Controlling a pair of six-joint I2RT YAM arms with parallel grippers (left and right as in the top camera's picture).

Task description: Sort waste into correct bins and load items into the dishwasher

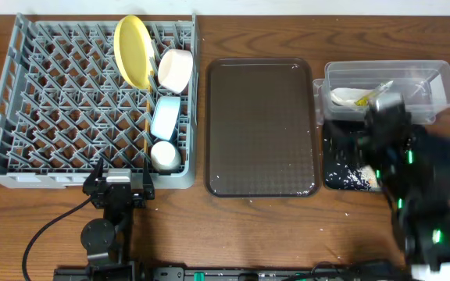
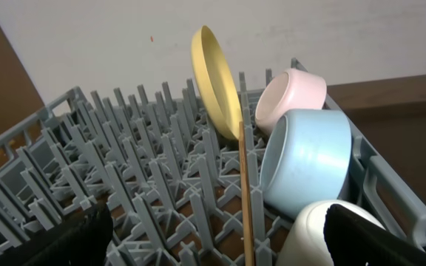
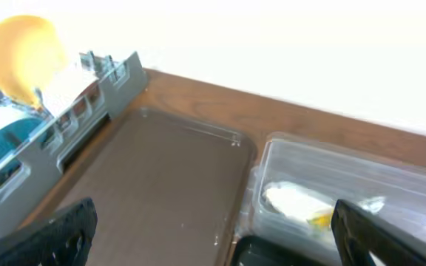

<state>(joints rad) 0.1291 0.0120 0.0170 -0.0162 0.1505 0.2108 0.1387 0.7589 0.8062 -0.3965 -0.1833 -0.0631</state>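
The grey dish rack [image 1: 30, 117] holds the yellow plate [image 1: 133, 51] on edge, a pink bowl [image 1: 176, 70], the light blue bowl [image 1: 166, 117], the small white cup [image 1: 165, 156] and wooden chopsticks [image 1: 147, 129]. They also show in the left wrist view: plate [image 2: 217, 77], blue bowl [image 2: 305, 159], chopsticks [image 2: 246, 199]. My left gripper [image 1: 119, 187] is open and empty at the rack's front wall. The clear tub [image 1: 389, 82] holds the white napkin [image 1: 344, 97] and the yellow sachet [image 3: 318, 219]. The black tray [image 1: 342, 160] holds rice scraps [image 1: 354, 178]. My right gripper [image 3: 213, 244] is open and empty above it.
The dark brown serving tray [image 1: 262, 129] lies empty between the rack and the bins. The right arm [image 1: 420, 187] covers the table's right front part. A cable [image 1: 49, 226] runs along the front left.
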